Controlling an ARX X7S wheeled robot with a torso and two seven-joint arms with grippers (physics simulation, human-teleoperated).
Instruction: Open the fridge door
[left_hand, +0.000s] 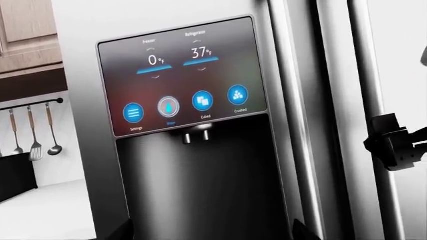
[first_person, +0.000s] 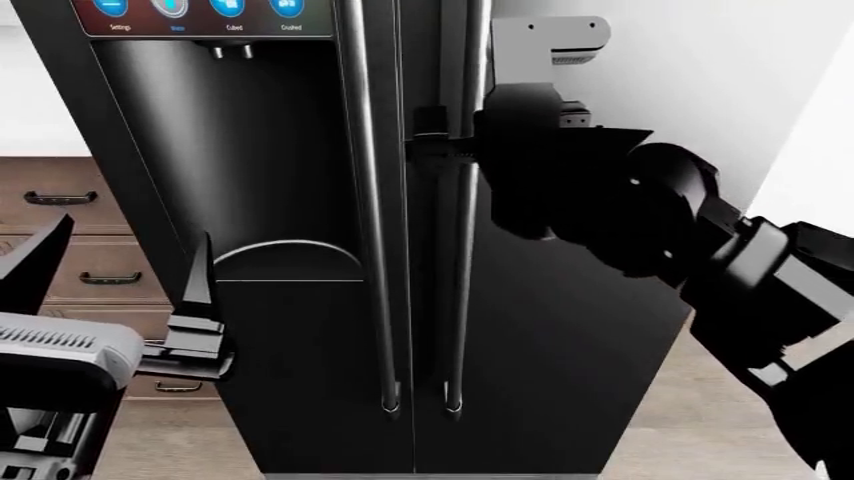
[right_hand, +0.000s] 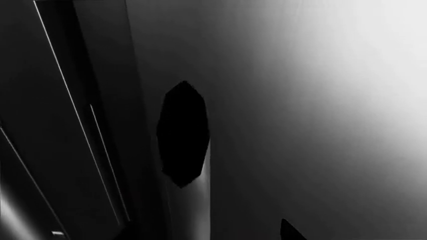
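In the head view's lower left, the grey-and-black left gripper (first_person: 200, 345) is hanging idle, fingers apparently spread. Mid-frame, the bulky black right gripper (first_person: 447, 150) is reaching the long vertical metal bar handle (first_person: 463, 280) of the tall glossy black fridge door (first_person: 574, 340); whether it is clamping, I cannot tell. Judged: grasping stage, next pulling outward. Only the left wrist view is showing the far blue-icon touch panel (left_hand: 183, 75)

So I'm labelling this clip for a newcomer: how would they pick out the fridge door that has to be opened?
Start at the tall glossy black fridge. Its two doors meet at a centre seam flanked by two long vertical metal bar handles. The fridge door is the plain panel by the right gripper; its neighbour carries a blue-icon touch panel and dispenser recess.
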